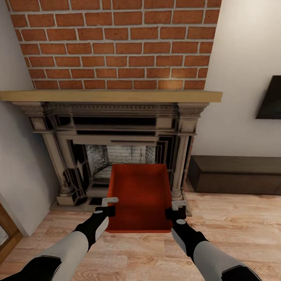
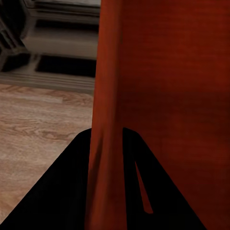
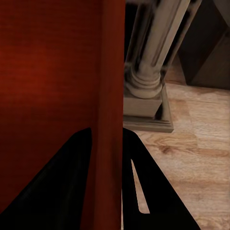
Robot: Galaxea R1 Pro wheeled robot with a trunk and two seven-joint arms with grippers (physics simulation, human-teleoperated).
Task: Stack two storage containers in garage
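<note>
Partly pincer-hidden container (image 1: 139, 195) rims

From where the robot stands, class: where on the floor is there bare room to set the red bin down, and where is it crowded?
Bare wood floor lies right of the red bin, in front of the dark cabinet, and at the left toward the wall. Straight ahead is crowded: the fireplace and its column base stand close against the bin, which the left gripper and right gripper clamp.

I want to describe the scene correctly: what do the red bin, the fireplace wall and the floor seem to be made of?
The storage container looks like matte red-orange plastic: thin plain walls, uniform colour, though the render leaves it open. The chimney wall is red brick with pale mortar lines. The floor looks like pale wood planks, with visible grain and seams. Each pincer, left and right, clamps a side wall.
</note>
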